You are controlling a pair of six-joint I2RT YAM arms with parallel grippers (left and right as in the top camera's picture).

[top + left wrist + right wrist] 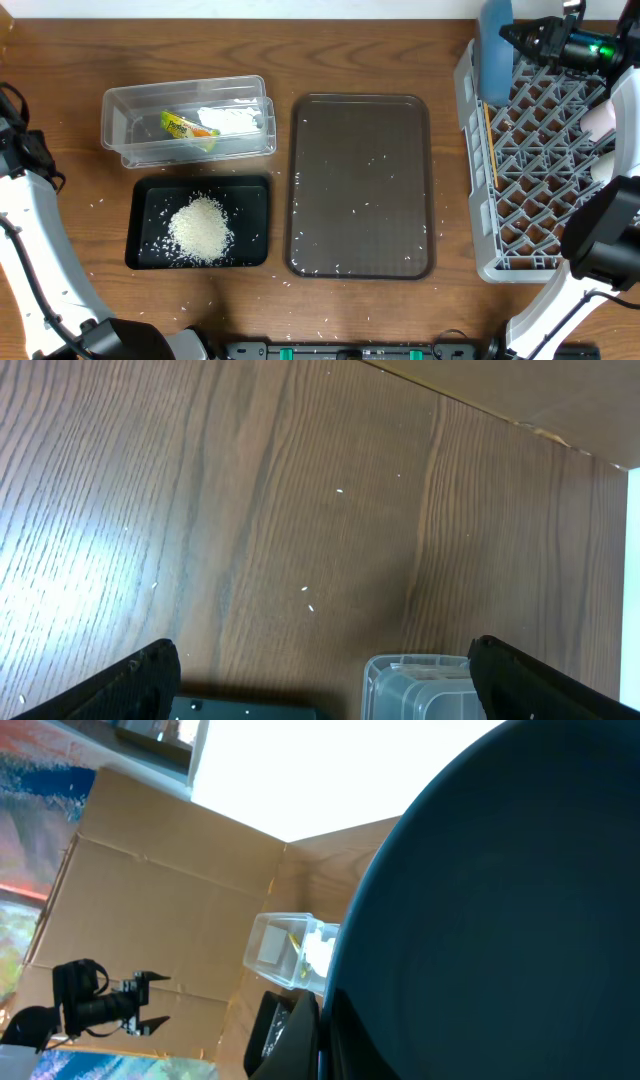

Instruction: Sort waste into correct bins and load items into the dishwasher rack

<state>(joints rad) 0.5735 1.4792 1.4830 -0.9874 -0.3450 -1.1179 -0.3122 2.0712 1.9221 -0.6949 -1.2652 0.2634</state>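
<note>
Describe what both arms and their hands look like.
Both arms have smooth white links joined by bulky black joints. The left arm has a thin black cable running along its white link, and the left hand has two broad matte-black fingers. The right arm ends in a black right hand, with a small green light glowing behind it.
</note>
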